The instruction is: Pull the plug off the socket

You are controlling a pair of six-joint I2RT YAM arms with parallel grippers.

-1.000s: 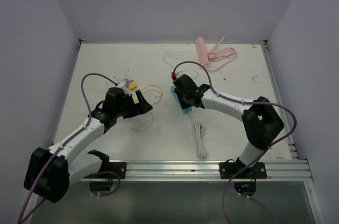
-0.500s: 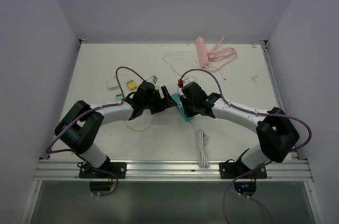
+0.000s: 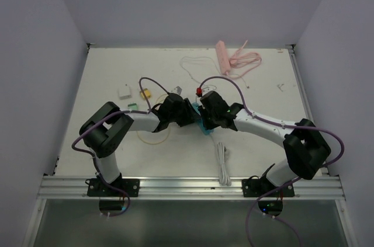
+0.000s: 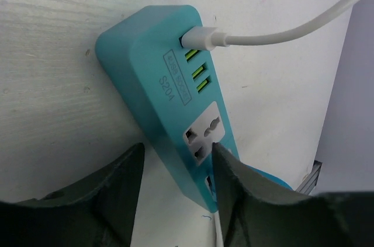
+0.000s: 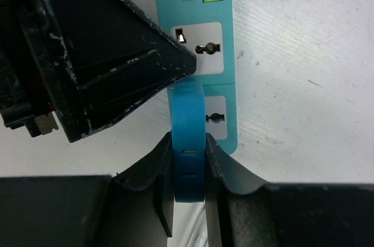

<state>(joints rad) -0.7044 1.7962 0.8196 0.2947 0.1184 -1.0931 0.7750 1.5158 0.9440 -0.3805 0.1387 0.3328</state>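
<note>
Right claw [image 5: 188, 159] was clamped on the blue plug [image 5: 188, 115] in the socket [image 5: 227, 42]; left claw [image 4: 175, 183] stood half open, straddling the socket's end.

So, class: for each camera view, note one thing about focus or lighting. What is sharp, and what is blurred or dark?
Top external: soft, even light, no hard shadows. Left wrist: the teal power strip and its lettering are sharp, while its own fingers are dark and soft. Right wrist: the blue plug is sharp.
</note>
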